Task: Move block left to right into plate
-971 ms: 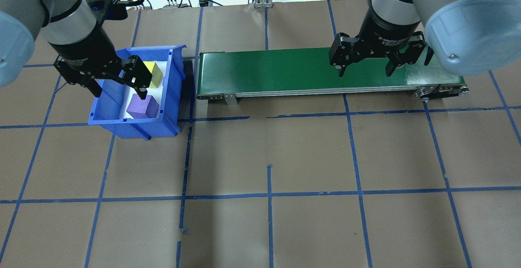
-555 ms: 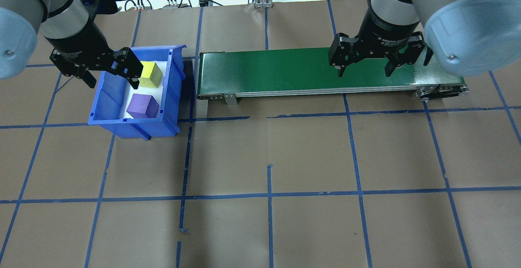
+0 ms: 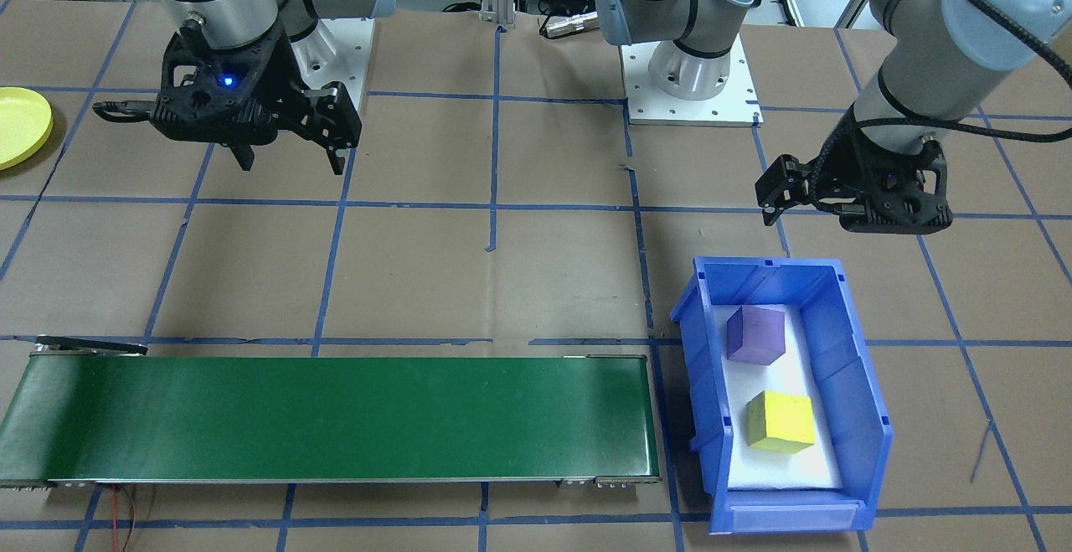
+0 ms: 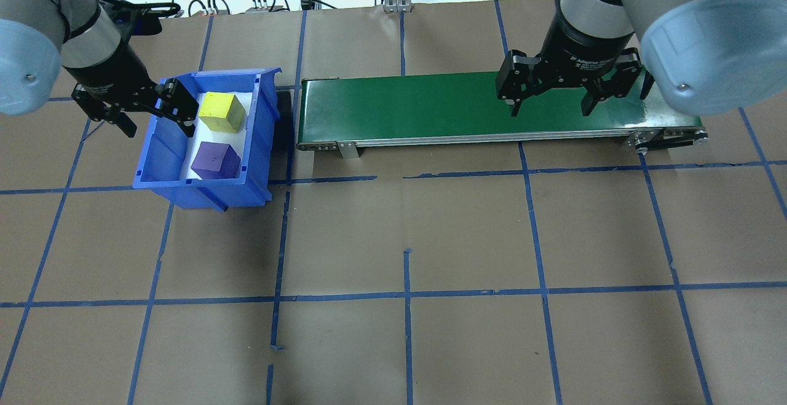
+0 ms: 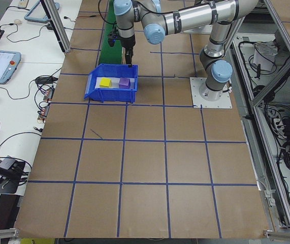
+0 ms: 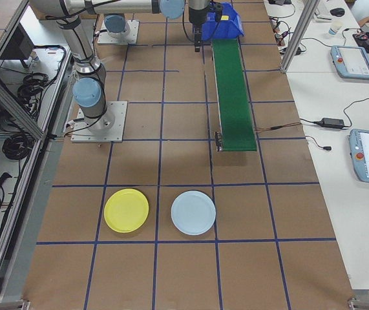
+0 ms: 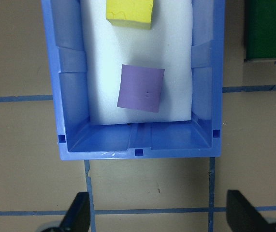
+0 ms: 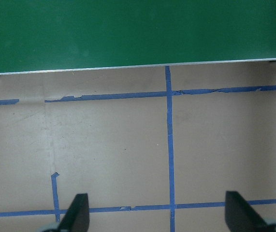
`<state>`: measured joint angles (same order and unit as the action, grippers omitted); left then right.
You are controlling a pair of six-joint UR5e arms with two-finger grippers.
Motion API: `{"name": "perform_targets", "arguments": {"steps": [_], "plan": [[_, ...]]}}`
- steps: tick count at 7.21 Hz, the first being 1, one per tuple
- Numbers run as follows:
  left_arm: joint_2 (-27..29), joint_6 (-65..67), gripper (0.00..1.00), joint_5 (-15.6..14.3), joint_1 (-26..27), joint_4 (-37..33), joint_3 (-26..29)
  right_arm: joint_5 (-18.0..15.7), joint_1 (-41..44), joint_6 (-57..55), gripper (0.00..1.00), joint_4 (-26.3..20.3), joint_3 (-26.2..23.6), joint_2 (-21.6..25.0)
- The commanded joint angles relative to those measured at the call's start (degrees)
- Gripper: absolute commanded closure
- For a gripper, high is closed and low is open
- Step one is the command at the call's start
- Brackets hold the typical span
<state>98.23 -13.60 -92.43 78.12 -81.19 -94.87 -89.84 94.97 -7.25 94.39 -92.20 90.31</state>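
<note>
Gaping wide, empty — left pincer (image 4: 147, 110) beside the blue bin (image 4: 161, 158); right pincer (image 4: 550, 98) over the green conveyor belt — 2 blocks untouched.

Purple block (image 4: 214, 160) in bin; yellow plate (image 6: 126, 210) apart.

Biggest obstacle on the table is the green conveyor belt (image 4: 467, 109), stretched sideways at about 12 o'clock from the table's middle in the overhead view. The blue bin (image 4: 161, 158) sits just off its 9 o'clock end with only a narrow gap, so nothing fits through there. Bin walls box in the purple block (image 4: 214, 161) and yellow block (image 4: 222, 112), so access is from above only; there's a thin strip of white liner between the two. Everything toward 6 o'clock is bare taped paper. The yellow plate (image 6: 126, 210) and pale blue plate (image 6: 193, 212) lie flat, side by side but apart.
</note>
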Motion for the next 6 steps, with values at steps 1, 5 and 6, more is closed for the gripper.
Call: {"name": "perform_targets", "arguments": {"steps": [1, 5, 6], "plan": [[7.0, -0.1, 0.00, 0.1, -0.1, 6.0, -0.1, 0.0, 0.0, 0.0, 0.00, 0.0, 0.0, 0.0], [12.4, -0.1, 0.00, 0.1, 0.0, 11.0, -3.5, 0.0, 0.1, 0.0, 0.00, 0.1, 0.0, 0.0], [12.5, -0.2, 0.00, 0.1, 0.0, 13.7, -6.7, 0.1, 0.1, 0.0, 0.00, 0.0, 0.0, 0.0]]}}
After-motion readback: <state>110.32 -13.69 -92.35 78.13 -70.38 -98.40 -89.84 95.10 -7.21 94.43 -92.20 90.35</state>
